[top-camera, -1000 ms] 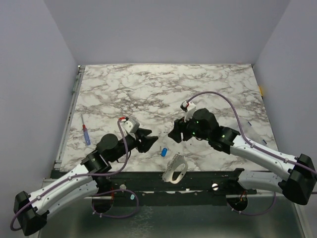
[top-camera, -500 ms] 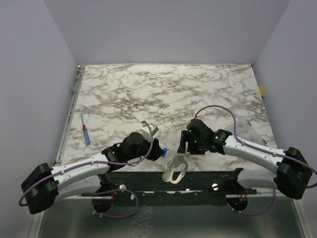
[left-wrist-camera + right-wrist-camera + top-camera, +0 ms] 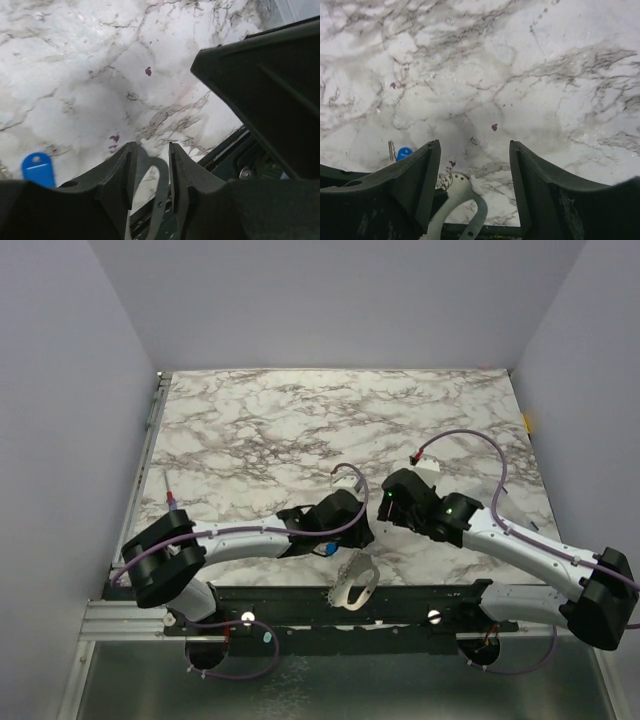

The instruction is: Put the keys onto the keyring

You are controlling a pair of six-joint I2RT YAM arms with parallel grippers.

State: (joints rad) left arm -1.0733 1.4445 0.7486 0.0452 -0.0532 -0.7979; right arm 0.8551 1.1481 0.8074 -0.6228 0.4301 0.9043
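Observation:
A key with a bright blue head (image 3: pixel 328 549) lies near the table's front edge, just below my left wrist; its blue head (image 3: pixel 37 168) shows at the lower left of the left wrist view. In the right wrist view the blue head (image 3: pixel 403 152) has a silvery key blade (image 3: pixel 391 150) beside it. A pale flat loop with holes (image 3: pixel 352 580) overhangs the front edge, with the thin wiry keyring (image 3: pixel 443 181) at its upper end. My left gripper (image 3: pixel 358 537) hovers over this loop (image 3: pixel 161 186), jaws narrowly open, nothing gripped. My right gripper (image 3: pixel 383 508) stands wide open just behind it (image 3: pixel 475 145).
A blue-and-red screwdriver (image 3: pixel 169 500) lies at the left edge, partly covered by my left arm. The black front rail (image 3: pixel 420 595) runs just beyond the loop. My right arm's black body (image 3: pixel 270 85) fills the upper right of the left wrist view, close to the left gripper.
My left arm has swept right along the front edge to the blue key and the loop, its jaws narrowing. My right gripper dipped toward the loop, then drew back.

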